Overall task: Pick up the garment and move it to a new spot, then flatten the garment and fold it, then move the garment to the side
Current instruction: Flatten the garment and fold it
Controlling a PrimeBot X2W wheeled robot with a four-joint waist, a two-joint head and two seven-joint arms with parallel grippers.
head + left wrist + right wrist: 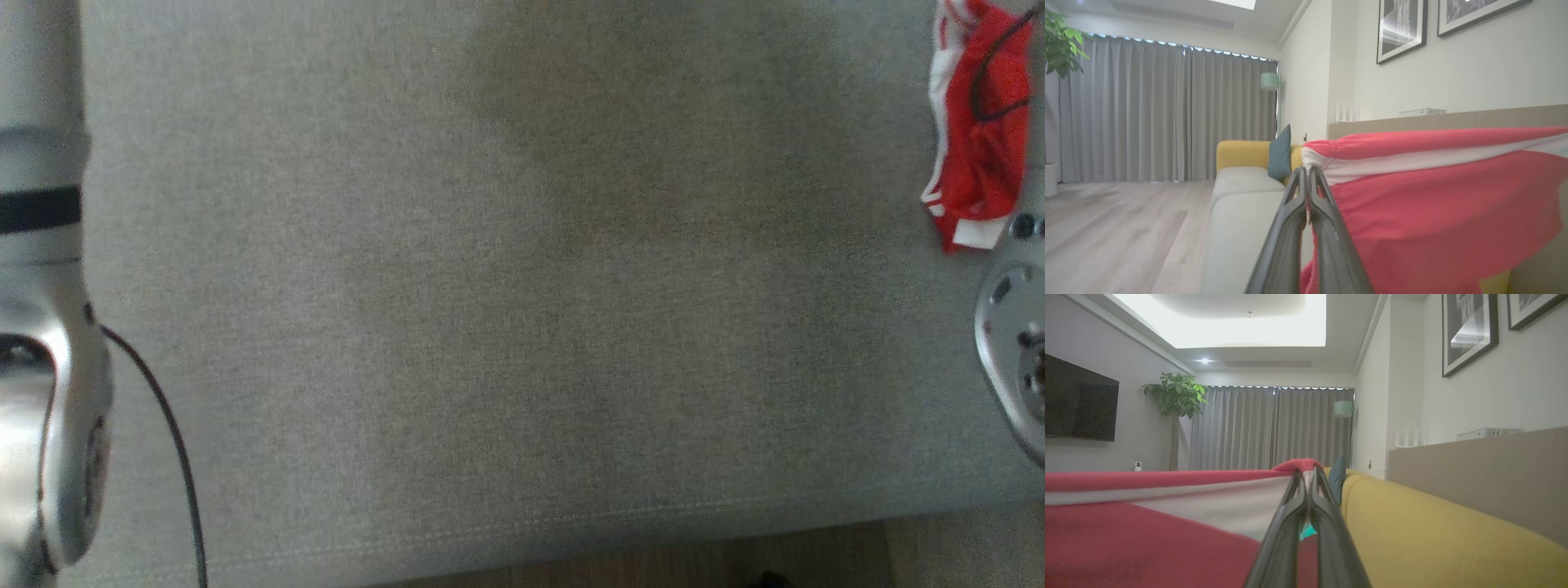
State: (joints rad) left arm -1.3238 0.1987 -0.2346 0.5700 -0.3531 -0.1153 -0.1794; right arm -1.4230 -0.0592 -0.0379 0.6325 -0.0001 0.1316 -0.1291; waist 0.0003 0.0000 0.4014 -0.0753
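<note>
Pinches one end of the red garment in the left claw, squeezed closed. Pinches the other end in the right claw, squeezed closed too. Runs long from claw to claw: off to the right edge in the left wrist view, off to the left edge in the right wrist view. Looks ready to go down flat on the grey sofa seat, both ends together.

The grey sofa seat bears a teal cushion against its yellow backrest.
</note>
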